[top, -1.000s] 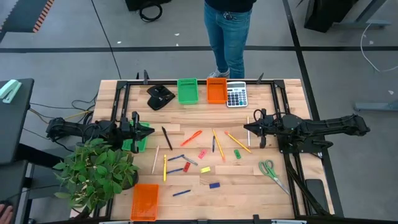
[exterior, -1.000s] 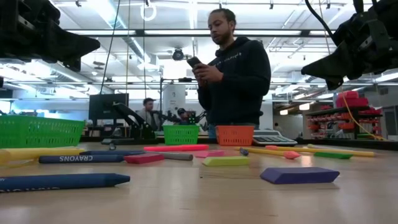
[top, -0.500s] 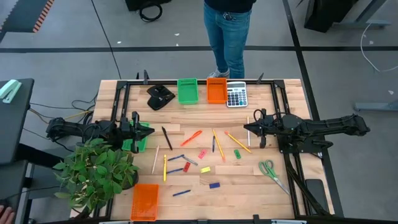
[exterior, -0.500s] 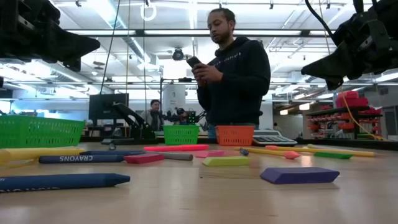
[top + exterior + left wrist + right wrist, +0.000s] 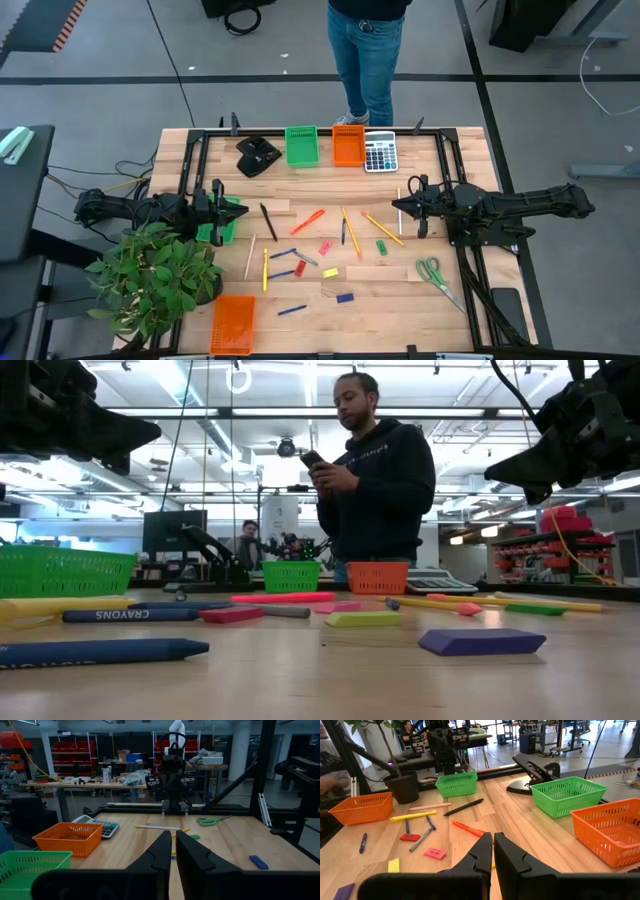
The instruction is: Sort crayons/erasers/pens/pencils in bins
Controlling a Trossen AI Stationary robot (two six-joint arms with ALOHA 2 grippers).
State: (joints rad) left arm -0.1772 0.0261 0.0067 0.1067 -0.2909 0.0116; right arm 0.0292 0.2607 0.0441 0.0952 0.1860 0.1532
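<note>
2 claws shut, empty, at opp. table (image 5: pixel 390 290) edges: left claw (image 5: pixel 238 210), right claw (image 5: pixel 403 208); centre strip unobstructed

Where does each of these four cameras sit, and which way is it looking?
High: overhead, facing down; table, both arms.
Low: tabletop height, facing the person; arms overhead.
Left wrist: past shut left gripper toward the right arm.
Right wrist: past shut right gripper toward the plant.
All four show the orange bin.
</note>
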